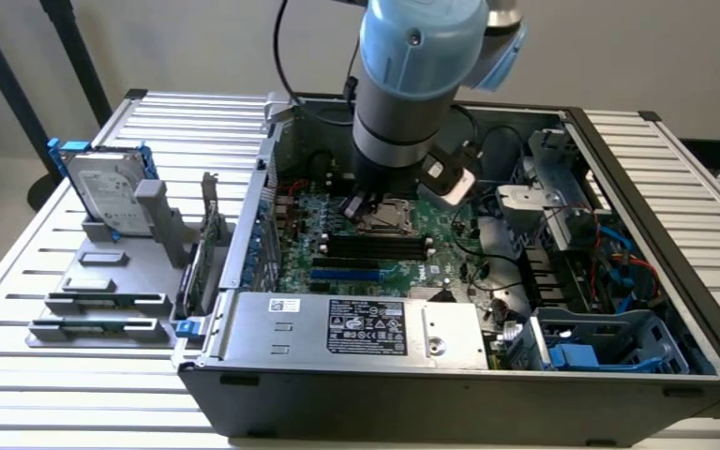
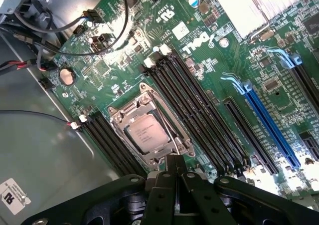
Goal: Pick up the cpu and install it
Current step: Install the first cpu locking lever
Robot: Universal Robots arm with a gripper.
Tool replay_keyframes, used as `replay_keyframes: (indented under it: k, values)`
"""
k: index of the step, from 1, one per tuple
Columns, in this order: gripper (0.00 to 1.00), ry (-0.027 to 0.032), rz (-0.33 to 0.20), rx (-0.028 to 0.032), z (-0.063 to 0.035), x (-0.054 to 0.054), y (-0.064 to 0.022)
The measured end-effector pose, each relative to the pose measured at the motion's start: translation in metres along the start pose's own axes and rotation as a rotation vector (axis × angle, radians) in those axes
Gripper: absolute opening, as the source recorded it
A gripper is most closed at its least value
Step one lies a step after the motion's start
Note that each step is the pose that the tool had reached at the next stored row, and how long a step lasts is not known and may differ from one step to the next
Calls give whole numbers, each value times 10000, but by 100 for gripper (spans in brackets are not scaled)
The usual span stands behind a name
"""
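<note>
The cpu (image 2: 146,132), a small square chip with a silvery top, lies flat inside the open metal socket frame (image 2: 122,116) on the green motherboard (image 2: 209,60). My gripper (image 2: 174,161) is shut, its black fingers pressed together, with the tips at the socket's near edge beside a thin metal lever wire (image 2: 167,132). Whether the tips pinch that wire I cannot tell. In the exterior view the gripper (image 1: 363,204) hangs low inside the computer case, right at the socket (image 1: 394,216).
Black memory slots (image 2: 199,110) flank the socket and a blue slot (image 2: 269,120) lies further off. The case walls (image 1: 460,384), the power supply (image 1: 360,328) and loose cables (image 1: 610,262) surround the board. A hard drive in a blue frame (image 1: 104,192) stands on a grey holder (image 1: 97,309) outside.
</note>
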State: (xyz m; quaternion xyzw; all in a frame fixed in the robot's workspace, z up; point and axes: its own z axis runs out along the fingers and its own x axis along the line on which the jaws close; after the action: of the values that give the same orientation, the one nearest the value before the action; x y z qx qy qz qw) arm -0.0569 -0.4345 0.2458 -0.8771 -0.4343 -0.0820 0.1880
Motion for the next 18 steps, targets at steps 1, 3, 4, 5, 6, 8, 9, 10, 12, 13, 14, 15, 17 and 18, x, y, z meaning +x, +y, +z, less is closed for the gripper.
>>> replay_keyframes:
  k: [1,3,4,5,6,8,9,10,12,13,14,15,17,18]
  values:
    - [11,-25,26,34,0,-7,-7]
    - [11,-56,59,73,3,-28,-28]
    - [11,-70,73,90,7,-41,-38]
    - [11,-83,86,108,12,-53,-48]
    - [11,-85,89,112,21,-63,-55]
    - [11,-85,91,111,44,-81,-61]
    - [11,-84,91,112,58,-89,-62]
    - [11,-85,90,112,71,-96,-62]
    - [11,-86,91,111,96,-111,-62]
    - [11,-84,90,112,108,-117,-63]
    - [11,-86,91,112,118,-124,-65]
    - [11,-85,91,111,129,-132,-68]
    - [11,-86,90,111,155,-152,-83]
    - [11,-86,90,111,169,-162,-94]
